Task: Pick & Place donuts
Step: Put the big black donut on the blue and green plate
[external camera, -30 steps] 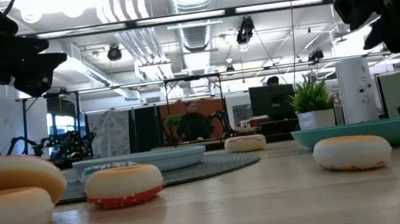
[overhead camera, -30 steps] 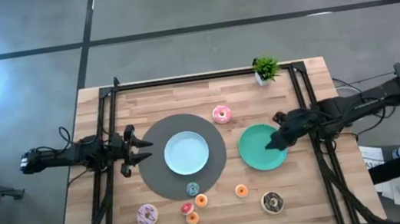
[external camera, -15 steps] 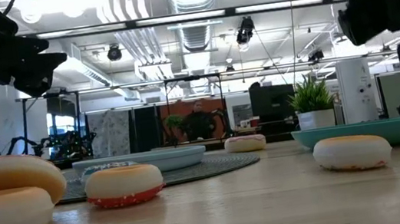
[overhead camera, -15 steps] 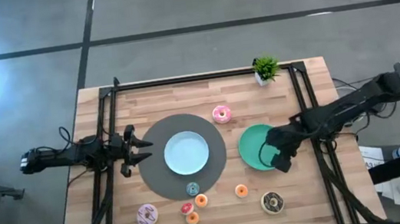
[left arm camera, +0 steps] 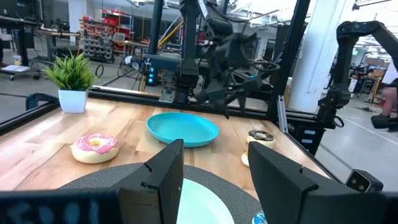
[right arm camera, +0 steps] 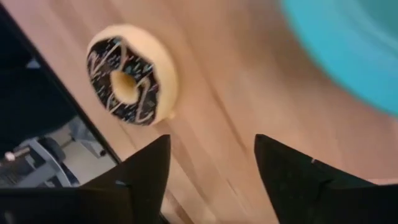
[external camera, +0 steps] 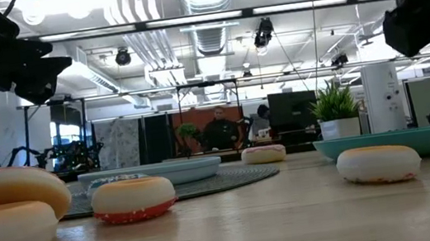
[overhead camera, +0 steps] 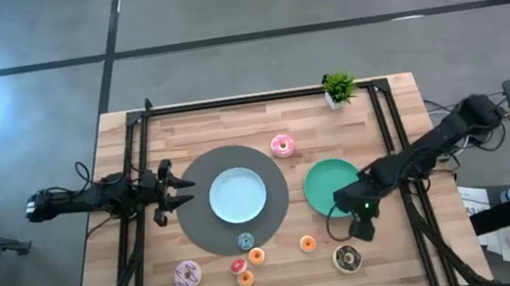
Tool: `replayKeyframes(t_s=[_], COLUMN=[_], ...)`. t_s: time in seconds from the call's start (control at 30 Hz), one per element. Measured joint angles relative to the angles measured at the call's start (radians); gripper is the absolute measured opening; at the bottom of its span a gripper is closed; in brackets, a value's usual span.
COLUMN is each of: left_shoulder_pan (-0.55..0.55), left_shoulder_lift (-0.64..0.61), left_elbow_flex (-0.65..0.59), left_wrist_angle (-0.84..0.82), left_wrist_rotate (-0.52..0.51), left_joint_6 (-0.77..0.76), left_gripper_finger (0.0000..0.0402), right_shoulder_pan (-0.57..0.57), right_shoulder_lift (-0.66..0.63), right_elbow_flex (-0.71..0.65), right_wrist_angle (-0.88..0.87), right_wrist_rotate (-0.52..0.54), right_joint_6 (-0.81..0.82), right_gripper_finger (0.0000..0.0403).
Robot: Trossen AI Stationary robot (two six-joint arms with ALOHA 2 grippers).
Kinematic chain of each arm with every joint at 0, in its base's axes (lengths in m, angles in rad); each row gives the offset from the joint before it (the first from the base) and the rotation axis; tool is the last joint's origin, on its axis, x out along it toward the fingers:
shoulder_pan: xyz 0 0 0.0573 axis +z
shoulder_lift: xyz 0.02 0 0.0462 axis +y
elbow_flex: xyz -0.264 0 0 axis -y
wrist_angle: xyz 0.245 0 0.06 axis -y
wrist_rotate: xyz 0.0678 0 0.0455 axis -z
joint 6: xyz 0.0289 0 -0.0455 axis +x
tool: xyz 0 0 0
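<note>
A chocolate brown donut (overhead camera: 347, 259) lies flat on the wooden table near its front right; it also shows in the right wrist view (right arm camera: 130, 74). My right gripper (overhead camera: 358, 225) hovers open and empty just beyond it, by the near rim of the green plate (overhead camera: 325, 185), fingers (right arm camera: 146, 171) pointing down. A bright pink donut (overhead camera: 282, 145) lies at the far side of the grey mat (overhead camera: 200, 231). A pale pink sprinkled donut (overhead camera: 187, 274) and several minis (overhead camera: 248, 259) lie near the front edge. My left gripper (overhead camera: 181, 194) waits open at the mat's left edge.
A light-blue plate (overhead camera: 238, 195) sits on the grey mat at the table's middle. A small potted plant (overhead camera: 338, 89) stands at the far right. Black frame rails (overhead camera: 137, 168) run along both table sides. Wood dotted with donuts lies between the plates and the front edge.
My right gripper has swung from over the green plate's right side toward the table's near edge, tipping to point down, and now stands just short of the chocolate brown donut. It has opened wider. The donuts and plates have kept still.
</note>
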Motion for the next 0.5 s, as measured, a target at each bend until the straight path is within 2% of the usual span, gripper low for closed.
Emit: replayKeyframes(t_s=[0.23, 0.5], left_shoulder_pan=[0.0, 0.0], left_shoulder_lift=[0.0, 0.0], left_elbow_flex=[0.0, 0.0], left_wrist_angle=[0.0, 0.0], left_wrist_rotate=[0.0, 0.0], left_joint_6=[0.0, 0.0], left_gripper_finger=[0.0154, 0.0154], right_shoulder_pan=[0.085, 0.136], right_shoulder_lift=[0.08, 0.202], right_elbow_flex=[0.032, 0.087], right_wrist_angle=[0.085, 0.15], right_wrist_rotate=[0.046, 0.145], right_joint_6=[0.039, 0.061], right_gripper_finger=[0.0273, 0.0258])
